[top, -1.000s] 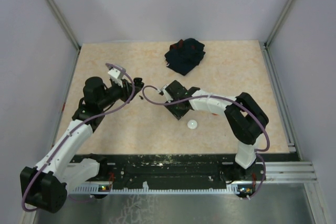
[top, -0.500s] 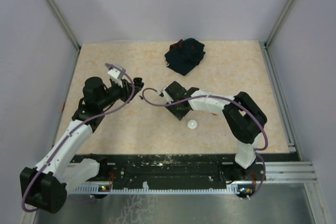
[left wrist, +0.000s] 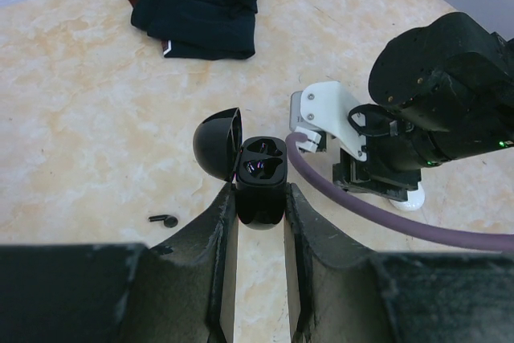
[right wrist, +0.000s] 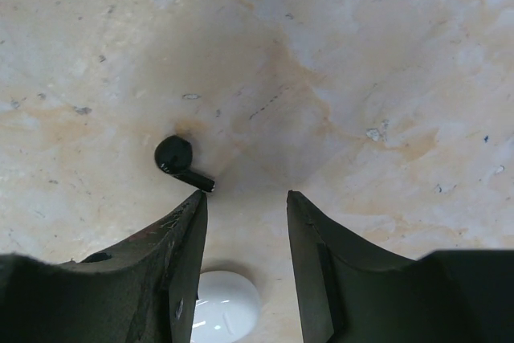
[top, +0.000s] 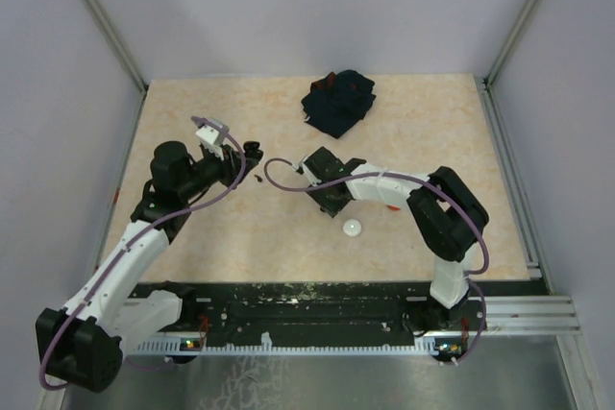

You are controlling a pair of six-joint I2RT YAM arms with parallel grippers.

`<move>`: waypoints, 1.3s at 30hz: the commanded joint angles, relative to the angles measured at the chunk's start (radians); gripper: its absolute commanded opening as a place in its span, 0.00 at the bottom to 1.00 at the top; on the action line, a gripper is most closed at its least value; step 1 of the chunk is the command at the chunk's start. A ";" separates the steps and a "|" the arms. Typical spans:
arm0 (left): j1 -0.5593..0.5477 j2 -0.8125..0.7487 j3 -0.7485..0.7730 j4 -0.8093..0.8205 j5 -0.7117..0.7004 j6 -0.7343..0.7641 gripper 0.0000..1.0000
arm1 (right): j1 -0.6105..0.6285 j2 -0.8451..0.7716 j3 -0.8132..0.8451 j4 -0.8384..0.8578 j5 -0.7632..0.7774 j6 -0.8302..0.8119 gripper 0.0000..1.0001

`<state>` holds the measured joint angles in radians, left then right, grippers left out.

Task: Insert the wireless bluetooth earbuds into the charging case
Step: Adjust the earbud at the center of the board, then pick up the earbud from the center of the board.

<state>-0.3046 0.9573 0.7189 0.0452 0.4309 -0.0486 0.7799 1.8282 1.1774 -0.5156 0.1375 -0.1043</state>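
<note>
Left jaws clamp open black case [left wrist: 261, 170] at centre of left wrist view, unchanged. Right jaws parted, empty, above black earbud [right wrist: 182, 160] on surface [right wrist: 361, 78]; arm nudged slightly rightward in top view since earlier. Second earbud [left wrist: 165, 219] lies lower left of case.

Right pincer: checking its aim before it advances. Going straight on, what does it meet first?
The right pincer probably meets bare table; the black earbud lies just off line, by one fingertip; depth unclear.

Left arm [top: 120, 261] stretched forward, left gripper [left wrist: 261, 198] clamped on charging case [left wrist: 263, 170]; right arm [top: 447, 210] folded inward, right gripper [right wrist: 245, 198] facing down, jaws apart, empty.
</note>
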 commanded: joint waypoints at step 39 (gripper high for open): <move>0.010 -0.041 -0.013 0.044 -0.012 0.001 0.00 | 0.070 -0.042 -0.039 0.185 -0.034 0.184 0.29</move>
<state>-0.3004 0.9276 0.7078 0.0528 0.4171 -0.0486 0.8402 1.7710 1.1187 -0.3607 0.1001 0.0647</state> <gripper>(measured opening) 0.304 0.294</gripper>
